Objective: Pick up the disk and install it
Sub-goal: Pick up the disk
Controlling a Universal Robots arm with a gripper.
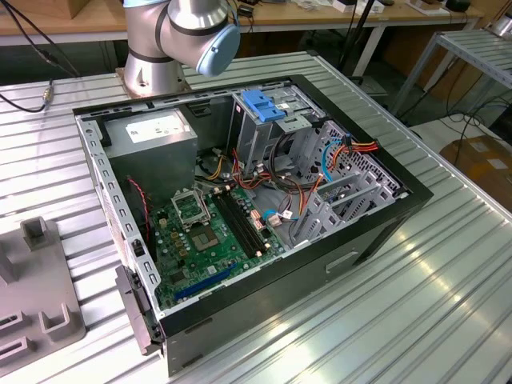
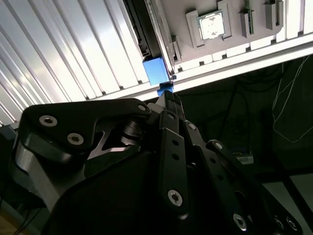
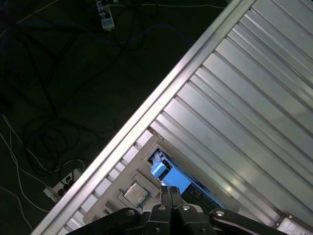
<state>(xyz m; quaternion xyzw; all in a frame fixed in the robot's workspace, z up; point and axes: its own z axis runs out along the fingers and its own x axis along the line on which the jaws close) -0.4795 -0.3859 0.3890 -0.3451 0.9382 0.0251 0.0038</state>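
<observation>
We find the end effector (image 3: 169, 190) (fingers closed together) pointing down over the disk (image 3: 161, 170) at the bench (image 3: 244, 107) edge.

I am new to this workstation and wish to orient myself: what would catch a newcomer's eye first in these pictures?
In the exterior view, the open black computer case with its green circuit-board motherboard dominates the ribbed aluminium table. In the second wrist view, the black metal gripper hangs near the blue-railed upright disk, beside a grey tray holding a square silver chip.
</observation>
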